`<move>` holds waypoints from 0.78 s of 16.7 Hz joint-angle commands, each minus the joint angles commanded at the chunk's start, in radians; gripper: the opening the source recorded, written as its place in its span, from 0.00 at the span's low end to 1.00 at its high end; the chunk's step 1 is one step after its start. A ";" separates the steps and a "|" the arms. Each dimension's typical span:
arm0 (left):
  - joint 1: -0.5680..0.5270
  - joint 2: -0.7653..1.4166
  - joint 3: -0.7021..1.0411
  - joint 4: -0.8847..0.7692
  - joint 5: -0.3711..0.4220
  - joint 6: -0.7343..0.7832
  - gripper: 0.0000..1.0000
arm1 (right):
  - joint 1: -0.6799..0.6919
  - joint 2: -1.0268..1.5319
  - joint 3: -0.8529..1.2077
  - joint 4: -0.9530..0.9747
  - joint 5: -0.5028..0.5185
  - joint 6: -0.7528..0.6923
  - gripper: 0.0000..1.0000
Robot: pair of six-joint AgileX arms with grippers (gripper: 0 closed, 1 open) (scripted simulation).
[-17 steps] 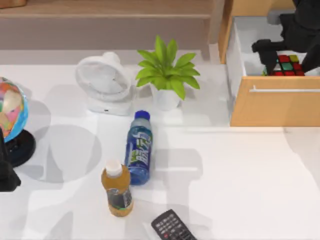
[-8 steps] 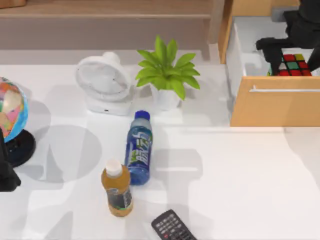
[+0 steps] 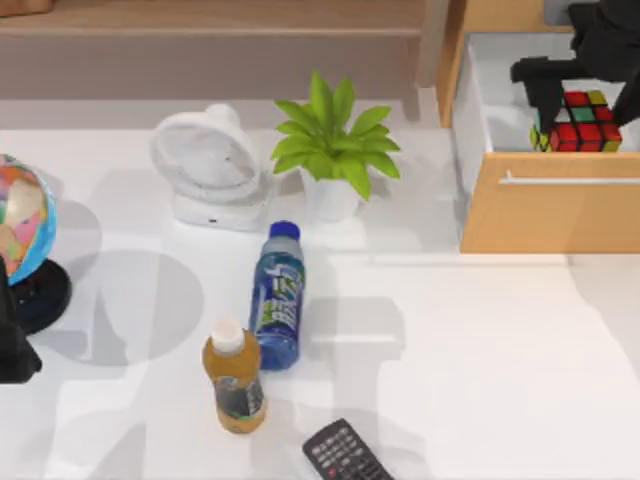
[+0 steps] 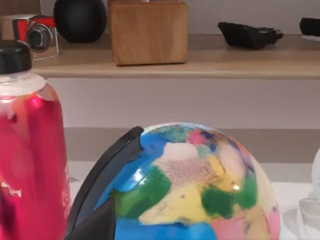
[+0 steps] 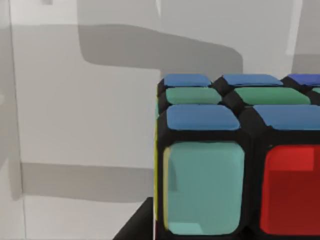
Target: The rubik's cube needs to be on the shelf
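The rubik's cube [image 3: 582,122] hangs partly inside the open drawer [image 3: 550,215] at the table's far right, with my right gripper [image 3: 588,106] shut on it, one black finger on each side. The right wrist view shows the rubik's cube [image 5: 225,170] close up, with blue, green, teal and red squares, above the drawer's white floor. The shelf [image 3: 220,16] is a long light-brown ledge along the back left, well apart from the cube. The shelf [image 4: 200,62] also runs across the left wrist view. My left arm [image 3: 10,350] is parked at the left edge.
On the table stand a white fan [image 3: 208,165], a potted plant [image 3: 335,145], a blue bottle [image 3: 278,297], an orange bottle [image 3: 233,378], a remote [image 3: 345,455] and a globe [image 3: 22,220]. A camera [image 4: 37,32] and a wooden box [image 4: 148,31] occupy the shelf.
My right gripper has just begun to lift the rubik's cube, which is still partly inside the drawer. The left arm has not moved.
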 joint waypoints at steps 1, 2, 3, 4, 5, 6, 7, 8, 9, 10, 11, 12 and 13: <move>0.000 0.000 0.000 0.000 0.000 0.000 1.00 | 0.000 0.000 0.000 0.000 0.000 0.000 0.00; 0.000 0.000 0.000 0.000 0.000 0.000 1.00 | 0.001 -0.009 -0.018 0.000 0.000 0.002 0.00; 0.000 0.000 0.000 0.000 0.000 0.000 1.00 | 0.001 -0.009 -0.018 0.000 0.000 0.002 0.00; 0.000 0.000 0.000 0.000 0.000 0.000 1.00 | 0.003 -0.017 -0.023 -0.001 0.004 0.002 0.00; 0.000 0.000 0.000 0.000 0.000 0.000 1.00 | 0.007 -0.031 -0.034 -0.002 0.011 0.002 0.00; 0.000 0.000 0.000 0.000 0.000 0.000 1.00 | 0.015 -0.054 -0.048 -0.001 0.022 0.002 0.00; 0.000 0.000 0.000 0.000 0.000 0.000 1.00 | 0.027 -0.085 -0.066 0.005 0.037 0.003 0.00; 0.000 0.000 0.000 0.000 0.000 0.000 1.00 | 0.043 -0.121 -0.085 0.016 0.054 0.004 0.00; 0.000 0.000 0.000 0.000 0.000 0.000 1.00 | 0.064 -0.160 -0.106 0.030 0.072 0.005 0.00; 0.000 0.000 0.000 0.000 0.000 0.000 1.00 | 0.090 -0.201 -0.130 0.051 0.093 0.006 0.00; 0.000 0.000 0.000 0.000 0.000 0.000 1.00 | 0.121 -0.243 -0.156 0.079 0.114 0.007 0.00; 0.000 0.000 0.000 0.000 0.000 0.000 1.00 | 0.155 -0.282 -0.184 0.111 0.137 0.008 0.00; 0.000 0.000 0.000 0.000 0.000 0.000 1.00 | 0.193 -0.320 -0.214 0.149 0.160 0.008 0.00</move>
